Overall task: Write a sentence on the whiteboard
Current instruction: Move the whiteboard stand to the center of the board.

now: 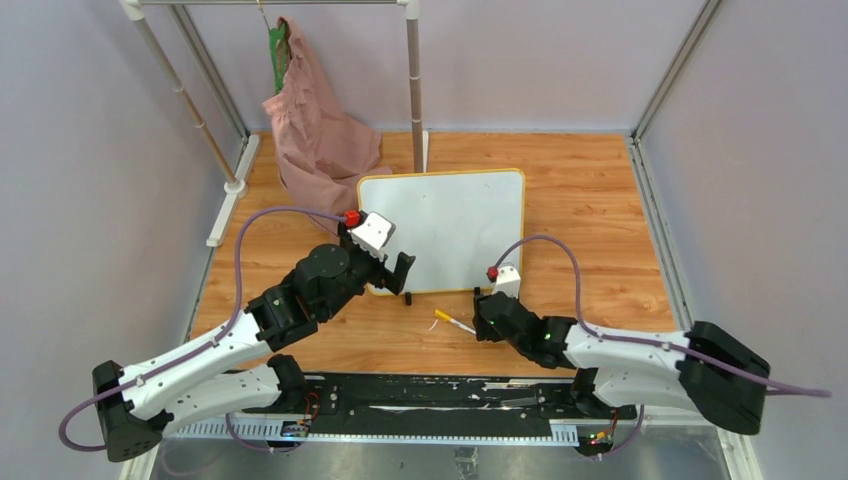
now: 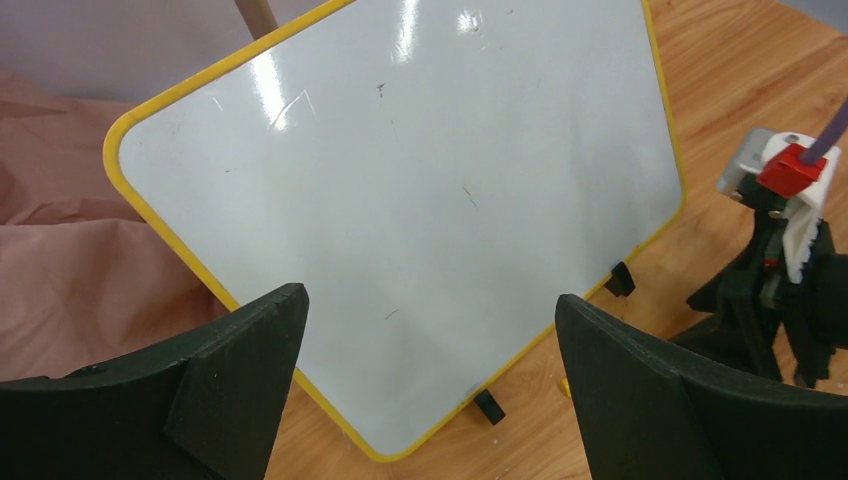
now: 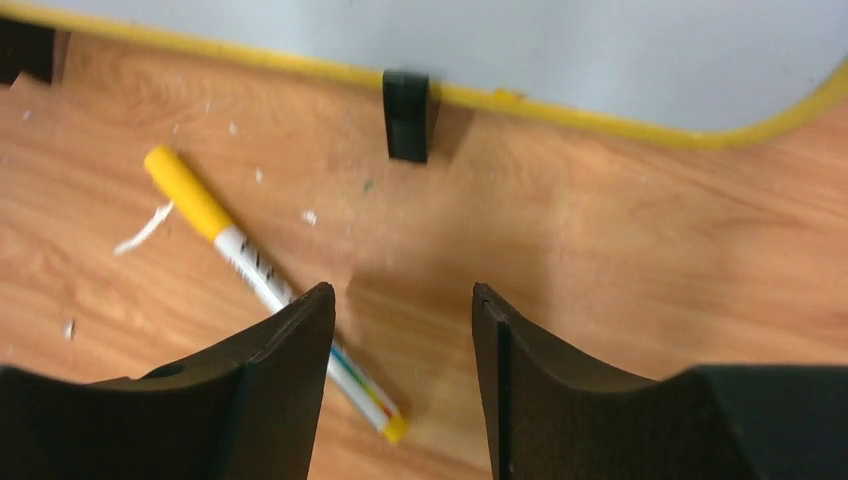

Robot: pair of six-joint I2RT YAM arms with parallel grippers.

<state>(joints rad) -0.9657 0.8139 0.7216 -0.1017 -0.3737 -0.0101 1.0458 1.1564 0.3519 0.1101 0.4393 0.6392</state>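
Note:
The whiteboard (image 1: 445, 230) with its yellow frame stands tilted on two black feet in the middle of the wooden table, also seen in the left wrist view (image 2: 420, 200) and, as its lower edge, in the right wrist view (image 3: 600, 50). No sentence is written on it; the glossy face shows only faint scratches. My left gripper (image 1: 390, 278) (image 2: 428, 297) is wide open at the board's near left corner, holding nothing. A marker (image 1: 453, 321) (image 3: 225, 235) with a yellow cap lies on the table before the board. My right gripper (image 1: 482, 305) (image 3: 400, 290) hangs open just above it, its left finger over the marker's middle.
A pink cloth (image 1: 315, 130) (image 2: 60, 270) hangs from a white rack (image 1: 414, 70) behind the board's left side and pools on the table. Small white scraps (image 3: 145, 228) lie near the marker. Grey walls close in the table on three sides.

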